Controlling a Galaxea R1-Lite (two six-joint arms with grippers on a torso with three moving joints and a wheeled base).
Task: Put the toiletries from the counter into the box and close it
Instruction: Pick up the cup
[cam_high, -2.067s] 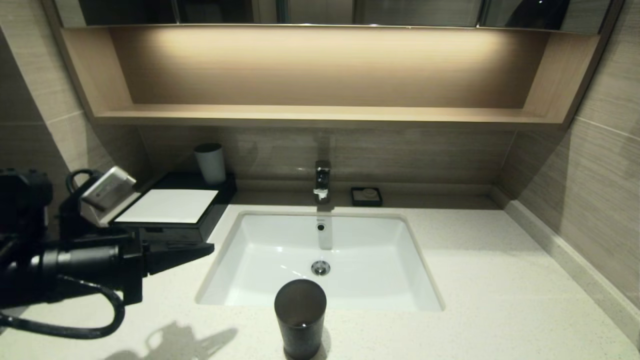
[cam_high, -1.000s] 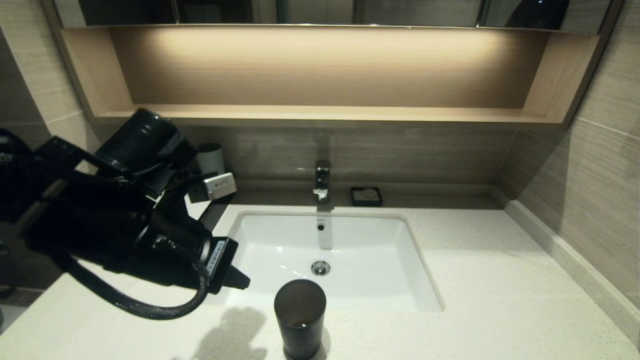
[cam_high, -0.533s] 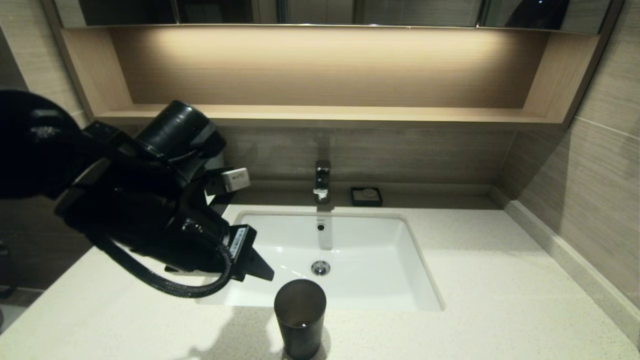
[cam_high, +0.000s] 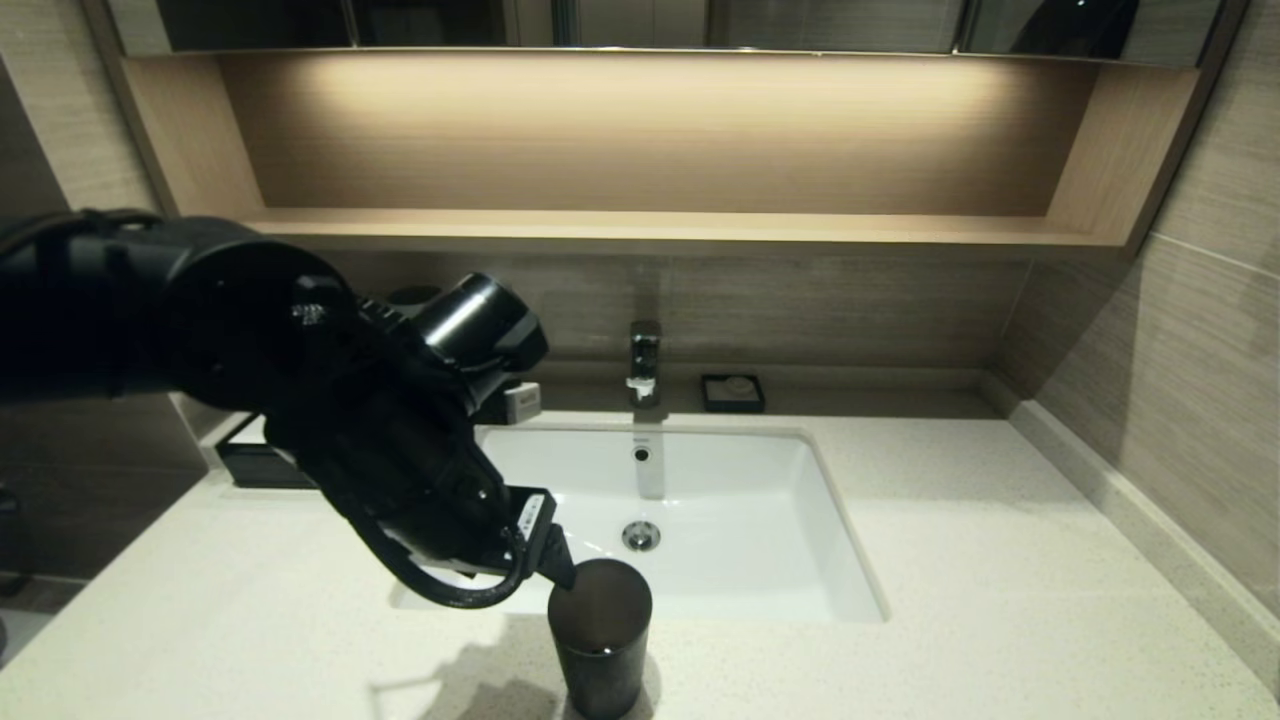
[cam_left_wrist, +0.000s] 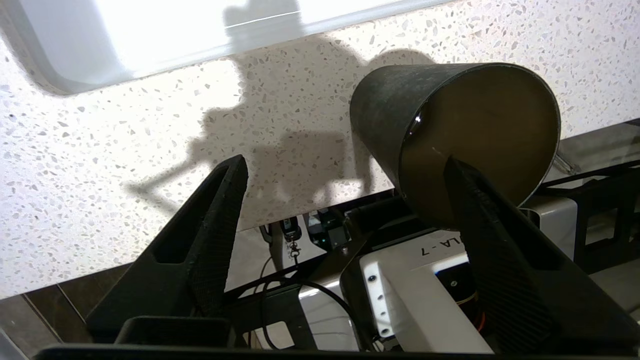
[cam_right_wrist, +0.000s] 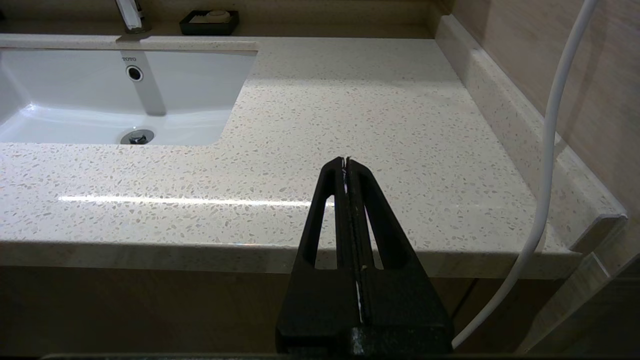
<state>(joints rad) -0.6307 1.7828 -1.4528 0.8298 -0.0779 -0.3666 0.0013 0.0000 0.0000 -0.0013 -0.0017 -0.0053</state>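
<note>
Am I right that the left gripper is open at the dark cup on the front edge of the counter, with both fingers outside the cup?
Not quite. The left gripper is open at the dark cup on the counter, but only one finger is outside; the other reaches into the cup's mouth. The left wrist view shows it.

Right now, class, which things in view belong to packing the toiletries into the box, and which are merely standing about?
Job: counter; box, mostly hidden behind the left arm; left gripper, open at the dark cup. The cup is one of the toiletries.
Standing about: basin, tap, soap dish; right gripper, shut, parked before the counter's edge.
</note>
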